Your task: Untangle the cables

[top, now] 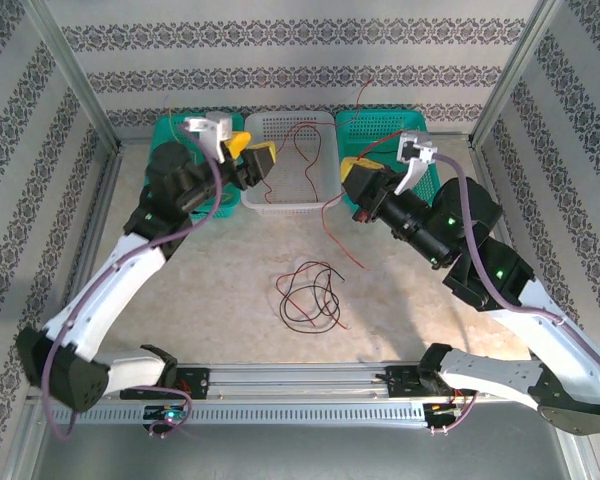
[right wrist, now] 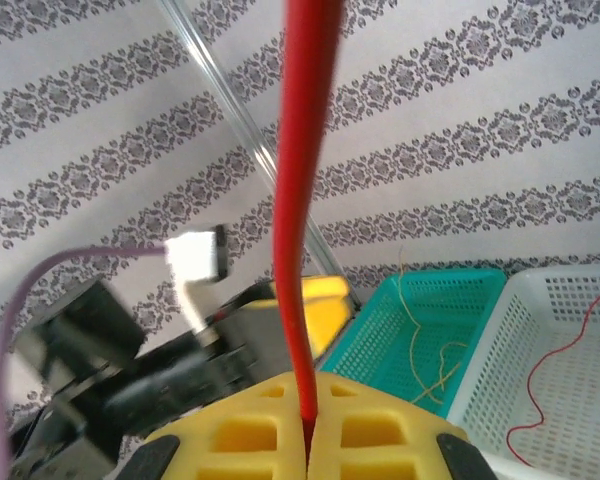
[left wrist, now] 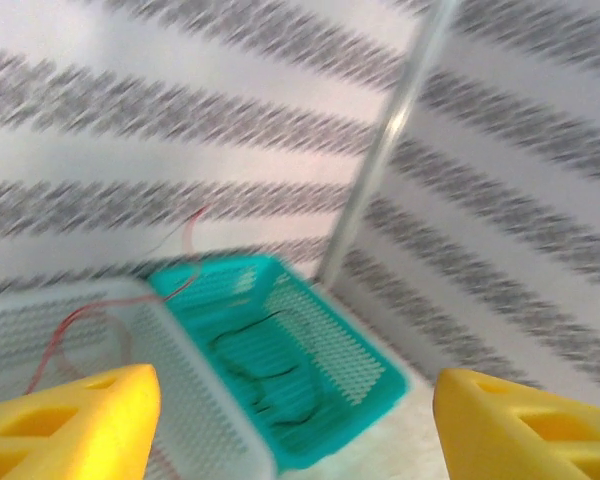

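Clenched on the red cable [right wrist: 298, 250], the right end effector [right wrist: 307, 430] holds it up, probably to feed it into the white basket [top: 280, 205]. The left end effector [top: 250, 152] hangs released at upper centre. A black-and-red tangle [top: 305, 295] lies mid-surface [top: 210, 280].

My left fingers [left wrist: 80, 420] and right fingers [right wrist: 250, 430]: yellow. Cables: red cable [right wrist: 300, 200], black cable [left wrist: 245, 329], yellow cable [right wrist: 413, 320]. White basket [top: 290, 208], teal baskets [top: 380, 122]. Wall [top: 280, 40]: white, grey floral stripes. Table [top: 230, 280]: beige, marbled. Arm cable [right wrist: 40, 280]: purple. My arms [top: 120, 275]: white and black
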